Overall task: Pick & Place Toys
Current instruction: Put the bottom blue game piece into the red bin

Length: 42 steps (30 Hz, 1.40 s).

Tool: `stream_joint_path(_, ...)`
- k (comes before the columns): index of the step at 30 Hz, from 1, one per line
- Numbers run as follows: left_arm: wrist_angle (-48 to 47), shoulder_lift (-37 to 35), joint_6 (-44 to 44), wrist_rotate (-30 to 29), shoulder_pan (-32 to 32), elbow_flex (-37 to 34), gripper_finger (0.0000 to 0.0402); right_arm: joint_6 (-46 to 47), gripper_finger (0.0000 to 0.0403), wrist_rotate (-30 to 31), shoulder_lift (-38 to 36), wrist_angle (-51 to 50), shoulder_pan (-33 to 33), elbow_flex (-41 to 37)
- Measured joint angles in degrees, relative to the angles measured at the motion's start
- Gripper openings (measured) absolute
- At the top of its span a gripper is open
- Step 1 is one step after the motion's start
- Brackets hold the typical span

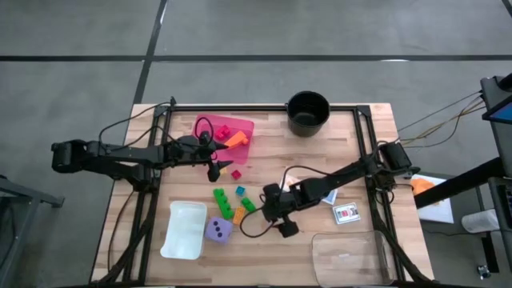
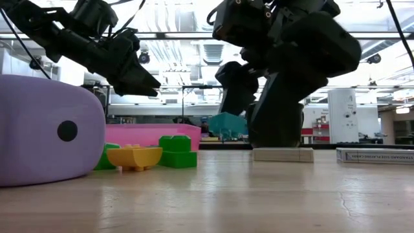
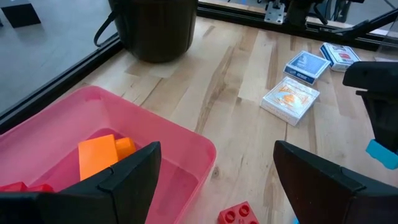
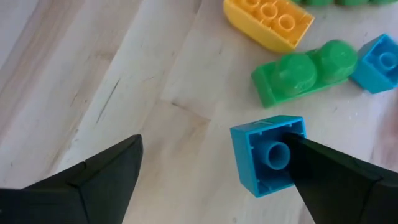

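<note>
A teal brick [image 4: 268, 155] hangs above the table at centre frame, touching one finger of the right gripper [image 4: 211, 177], whose fingers are wide. Green [image 4: 305, 71] and yellow [image 4: 268, 20] bricks sit nearby. The left gripper [image 3: 214, 177], fingers wide and empty, hovers over the pink tray's [image 3: 158, 140] corner, orange brick [image 3: 99, 155] inside.

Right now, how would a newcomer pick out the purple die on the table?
Start at the white tray near the table's front left. The purple die sits right beside it, toward the bricks. It is larger than any brick, rounded and dark-dotted, with no studs.
</note>
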Motion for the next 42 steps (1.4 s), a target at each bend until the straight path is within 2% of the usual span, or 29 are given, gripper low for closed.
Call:
stream_joint_path(9,0.3,-0.3,1.2,0.0,0.0,0.0,0.0315,-6.2,0.0383,0.9,-0.8,9.1,-4.8,-0.6)
stream_joint_path(14,1.5,-2.3,1.9,0.1,0.0,0.0,0.0315,-9.9,0.0383,-0.8,-0.8,17.3,-9.1,-1.1)
stream_joint_path(25,1.7,-14.7,5.5,0.2,0.0,-1.4,0.0315,-13.7,0.0383,-8.1,-0.7,34.7,-20.6,-3.4)
stream_joint_path(31,4.9,-20.7,5.6,-0.9,0.0,-6.8,0.0315,-13.8,0.0383,-11.3,-0.6,36.3,-26.8,-3.4)
stream_joint_path(35,7.2,-22.5,5.8,-2.8,0.2,-9.4,0.0315,-12.5,0.0383,-13.3,1.6,38.3,-29.4,-3.4)
stream_joint_path(37,7.7,-23.0,5.9,-3.3,0.3,-10.0,0.0315,-11.9,0.0383,-14.1,4.2,40.7,-29.7,-3.2)
stream_joint_path(42,8.0,-23.0,5.9,-3.4,0.4,-10.0,0.0315,-10.7,0.0383,-14.2,11.3,39.6,-29.7,0.0)
